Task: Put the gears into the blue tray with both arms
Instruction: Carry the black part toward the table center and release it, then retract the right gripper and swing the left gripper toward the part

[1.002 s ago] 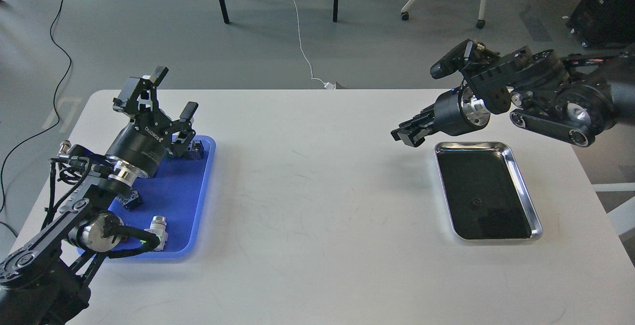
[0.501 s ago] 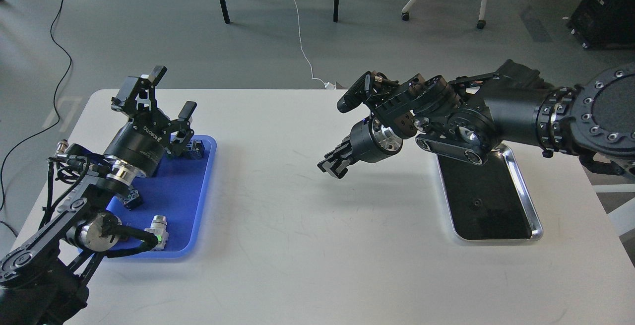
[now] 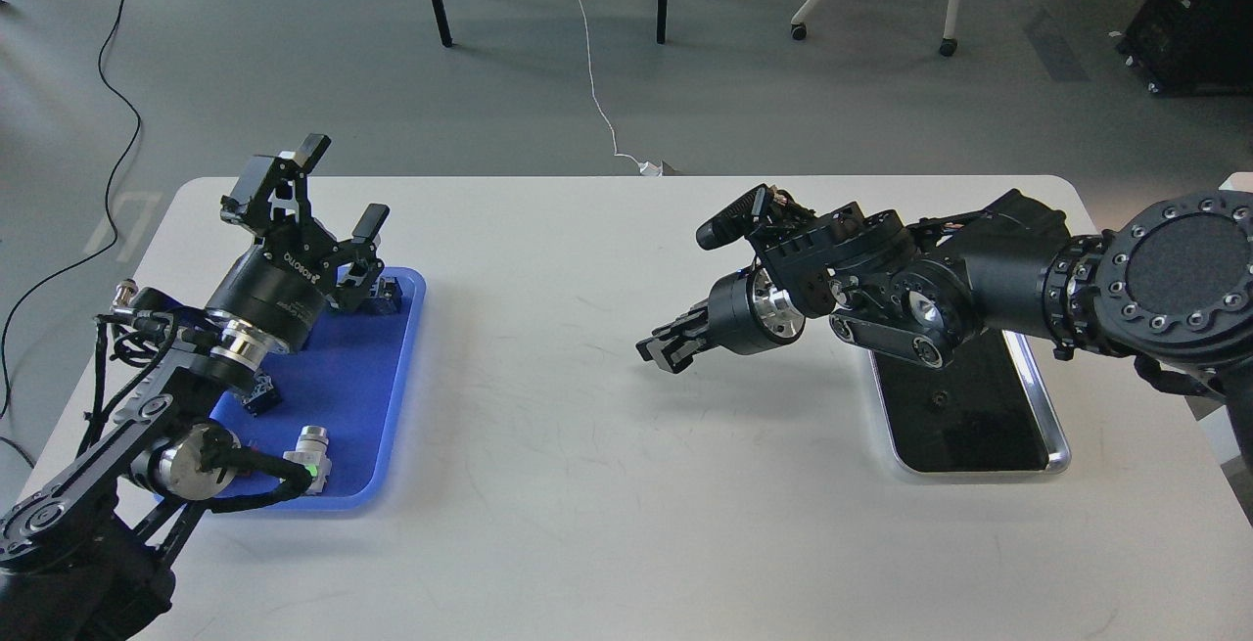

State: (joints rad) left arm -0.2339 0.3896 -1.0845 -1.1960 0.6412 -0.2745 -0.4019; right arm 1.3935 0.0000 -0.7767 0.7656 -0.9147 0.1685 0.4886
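Gear: one tiny dark ring [image 3: 940, 399] lies on the dark floor of the steel tray [image 3: 1045, 406], toward its middle; it is so small that teeth cannot be made out. No other gear can be told apart anywhere.
Blue tray: the blue tray [image 3: 377, 396] lies at the table's left side, well apart from the steel tray.
Change, right arm: half a second ago the right gripper hung higher over the table's middle; now the right gripper [image 3: 666, 349] sits lower and nearer the table top, with the wrist dropped over the steel tray's far end. A second ago it was just beside that tray's far left corner.
Change, left arm: the left gripper [image 3: 328, 196] is where it was, above the blue tray's far edge.
Right fingers: close together, pointing left; whether they pinch a gear cannot be told, since the tips are dark and small.
Left fingers: spread wide, pointing up and away, holding nothing.
Hidden: the right arm covers the steel tray's far end; the left arm covers the blue tray's left part.
Blue tray contents: a silver switch [image 3: 311, 452] with a green light near the front, a small black-and-blue part [image 3: 262, 394] beside the arm, another dark part [image 3: 387, 292] at the far corner.
Table: the white table [image 3: 587, 484] holds both trays.
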